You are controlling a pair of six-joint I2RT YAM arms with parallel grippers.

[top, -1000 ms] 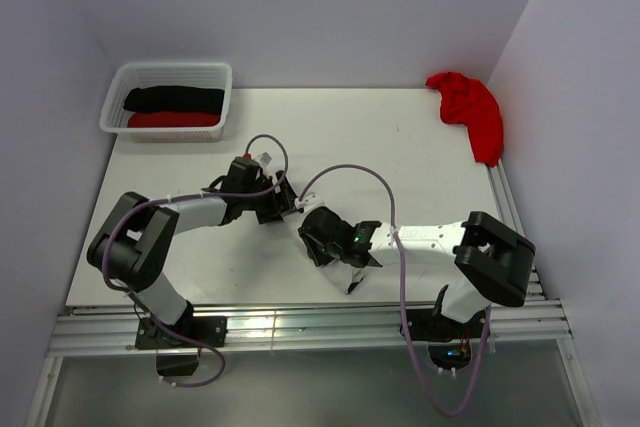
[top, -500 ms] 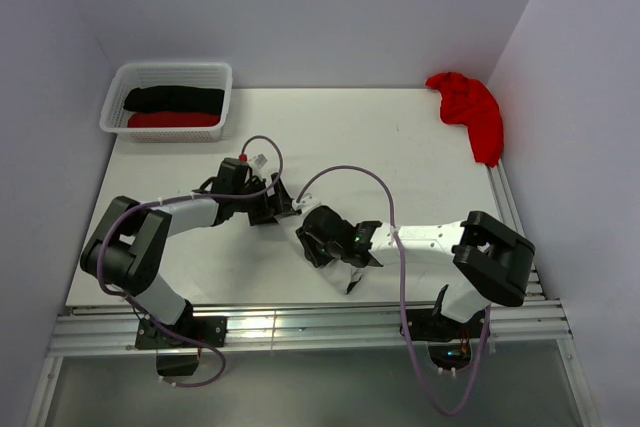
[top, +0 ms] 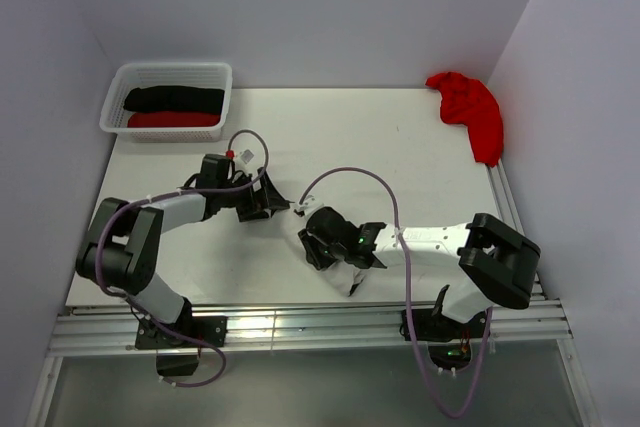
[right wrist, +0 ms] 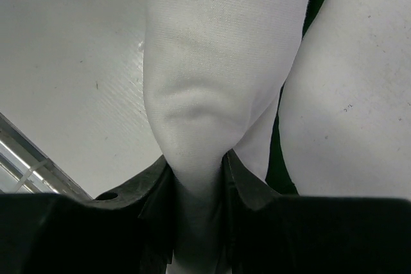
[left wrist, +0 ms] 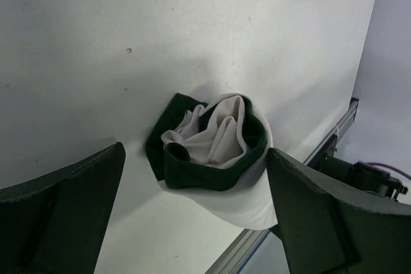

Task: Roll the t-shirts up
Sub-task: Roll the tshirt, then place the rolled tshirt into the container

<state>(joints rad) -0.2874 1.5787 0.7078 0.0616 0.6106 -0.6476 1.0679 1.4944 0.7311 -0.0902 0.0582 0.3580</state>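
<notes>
The cream t-shirt with dark green trim is rolled up; its open end (left wrist: 212, 136) faces my left wrist camera, lying on the white table. My left gripper (top: 272, 201) is open, its fingers (left wrist: 64, 210) wide on either side of the roll's end and apart from it. My right gripper (top: 315, 244) is shut on the roll's cream cloth (right wrist: 212, 88), pinched between its fingers (right wrist: 144, 190). In the top view the roll is mostly hidden under the right gripper. The plain red t-shirt (top: 470, 112) lies crumpled at the table's back right corner.
A white mesh basket (top: 112, 112) stands at the back left, holding a black roll (top: 175, 99) and a red roll (top: 175, 119). The table's front rail (top: 300, 322) runs just behind both arm bases. Walls close in at left, back and right.
My left gripper has drawn back to the left, away from the roll. My right gripper stays shut on the roll and has barely shifted.
</notes>
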